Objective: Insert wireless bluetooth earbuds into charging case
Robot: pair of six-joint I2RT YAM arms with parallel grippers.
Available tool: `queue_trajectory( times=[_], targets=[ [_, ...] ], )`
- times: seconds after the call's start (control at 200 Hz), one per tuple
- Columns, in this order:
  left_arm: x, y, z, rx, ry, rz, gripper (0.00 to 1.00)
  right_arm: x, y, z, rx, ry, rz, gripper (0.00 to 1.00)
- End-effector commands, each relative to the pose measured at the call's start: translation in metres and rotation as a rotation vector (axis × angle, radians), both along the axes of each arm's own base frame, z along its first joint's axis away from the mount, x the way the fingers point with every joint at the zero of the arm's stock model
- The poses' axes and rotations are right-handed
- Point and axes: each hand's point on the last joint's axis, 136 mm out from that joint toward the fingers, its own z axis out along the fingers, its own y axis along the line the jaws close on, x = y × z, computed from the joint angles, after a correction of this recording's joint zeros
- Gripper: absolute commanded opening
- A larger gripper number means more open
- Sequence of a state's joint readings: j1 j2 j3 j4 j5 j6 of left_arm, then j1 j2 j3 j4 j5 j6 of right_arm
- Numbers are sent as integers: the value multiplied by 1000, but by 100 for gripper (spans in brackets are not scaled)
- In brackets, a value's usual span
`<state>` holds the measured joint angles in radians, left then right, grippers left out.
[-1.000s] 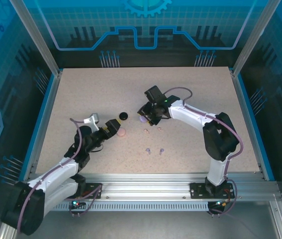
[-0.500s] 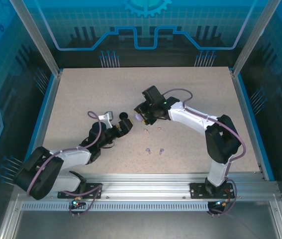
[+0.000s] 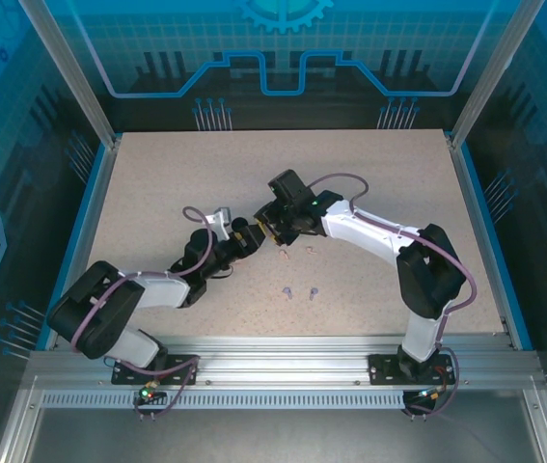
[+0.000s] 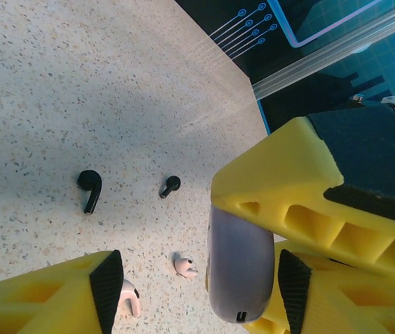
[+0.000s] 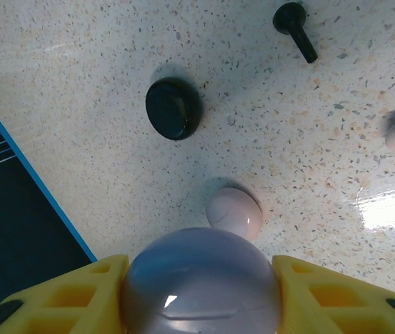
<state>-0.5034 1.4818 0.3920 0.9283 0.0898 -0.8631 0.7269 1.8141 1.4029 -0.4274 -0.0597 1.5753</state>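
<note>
Lilac case (image 5: pixel 200 278) runs off the lower edge of the right wrist view, so its near half goes unseen. From the left wrist it shows edge-on, its top end hidden behind a yellow finger of the right gripper (image 5: pixel 200 296). From above, both grippers crowd together near the centre of the table (image 3: pixel 157 174), and the case between them is too small to make out. Of the pink earbuds (image 4: pixel 183 265), one is half hidden behind the left gripper's finger (image 4: pixel 79 296).

The right gripper is closed on the case, with a yellow finger against it at nine and at three o'clock. The left gripper (image 4: pixel 197 296) stands partly open around that same case. Its left pad is well apart from the case and its right pad just beside it; whether that pad touches, I cannot tell. It has hold of nothing.

All the earbuds lie loose on the table. In the left wrist view the black earbuds (image 4: pixel 89 189) sit at ten to eleven o'clock of the case, beyond the fingertips. The pink ones show at nine o'clock, in the gap between the left pad and the case. From above, the lilac earbuds (image 3: pixel 289 291) lie side by side at five o'clock of the grippers, apart from them. In the right wrist view the pink case (image 5: pixel 234 212) lies just past the held case at twelve o'clock, and the black case (image 5: pixel 173 108) lies farther off at eleven.
</note>
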Motion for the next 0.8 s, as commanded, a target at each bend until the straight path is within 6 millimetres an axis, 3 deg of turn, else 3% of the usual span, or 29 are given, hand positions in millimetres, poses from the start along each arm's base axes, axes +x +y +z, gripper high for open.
queue_trajectory(
  times=[0.0,0.36,0.795],
  targets=[
    [10,-8,20,-26,-71,3,62,-2,10,10,17,-5,6,48],
    [12,-11,14,-23,-62,4,54,-3,13,3,18,8,14,48],
    [16,-8,14,-16,-65,29,25,-5,14,2,28,11,21,48]
  ],
)
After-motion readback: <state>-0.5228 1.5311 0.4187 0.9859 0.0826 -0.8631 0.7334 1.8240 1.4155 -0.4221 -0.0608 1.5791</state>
